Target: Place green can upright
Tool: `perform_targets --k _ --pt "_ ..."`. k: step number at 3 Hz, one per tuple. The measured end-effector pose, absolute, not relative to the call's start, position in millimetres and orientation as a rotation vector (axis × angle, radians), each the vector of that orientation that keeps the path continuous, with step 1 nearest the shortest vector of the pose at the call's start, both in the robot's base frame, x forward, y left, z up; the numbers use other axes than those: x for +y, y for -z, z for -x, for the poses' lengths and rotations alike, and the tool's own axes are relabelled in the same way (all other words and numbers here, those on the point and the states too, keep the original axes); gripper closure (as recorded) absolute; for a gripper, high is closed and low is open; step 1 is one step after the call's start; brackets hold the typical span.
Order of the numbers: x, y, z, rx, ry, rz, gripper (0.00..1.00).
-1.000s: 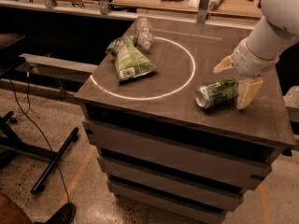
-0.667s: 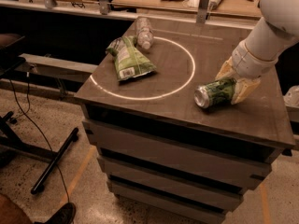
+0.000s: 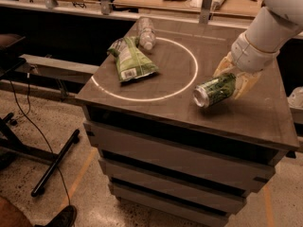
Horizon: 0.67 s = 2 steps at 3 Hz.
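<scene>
The green can [image 3: 214,90] is dark green with pale markings and a silver top facing the lower left. It lies tilted on its side, lifted slightly off the brown tabletop [image 3: 156,105] at the right. My gripper [image 3: 231,82] is shut on the can, its pale fingers [image 3: 244,85] clamped on the can's far end. The white arm [image 3: 267,30] comes in from the upper right.
A green-and-white snack bag [image 3: 131,60] lies at the table's left, on a white circle line [image 3: 188,83]. A clear plastic bottle [image 3: 147,32] lies behind it. Desks stand beyond the table. A chair base [image 3: 52,164] and cable are on the floor at left.
The fingers have closed on the can. The can has moved slightly and its open end now tilts off the tabletop.
</scene>
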<state>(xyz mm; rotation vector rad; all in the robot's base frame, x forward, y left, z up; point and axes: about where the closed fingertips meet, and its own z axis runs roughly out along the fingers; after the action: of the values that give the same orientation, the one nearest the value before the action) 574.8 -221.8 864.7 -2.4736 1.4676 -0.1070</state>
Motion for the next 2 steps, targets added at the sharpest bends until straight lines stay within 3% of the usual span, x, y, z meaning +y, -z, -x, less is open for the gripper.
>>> perform_targets --k 1,2 --pt "-213 -889 -583 1.441 0.117 2.461 1.00" --pt "-207 -919 -598 1.479 0.126 2.352 1.00"
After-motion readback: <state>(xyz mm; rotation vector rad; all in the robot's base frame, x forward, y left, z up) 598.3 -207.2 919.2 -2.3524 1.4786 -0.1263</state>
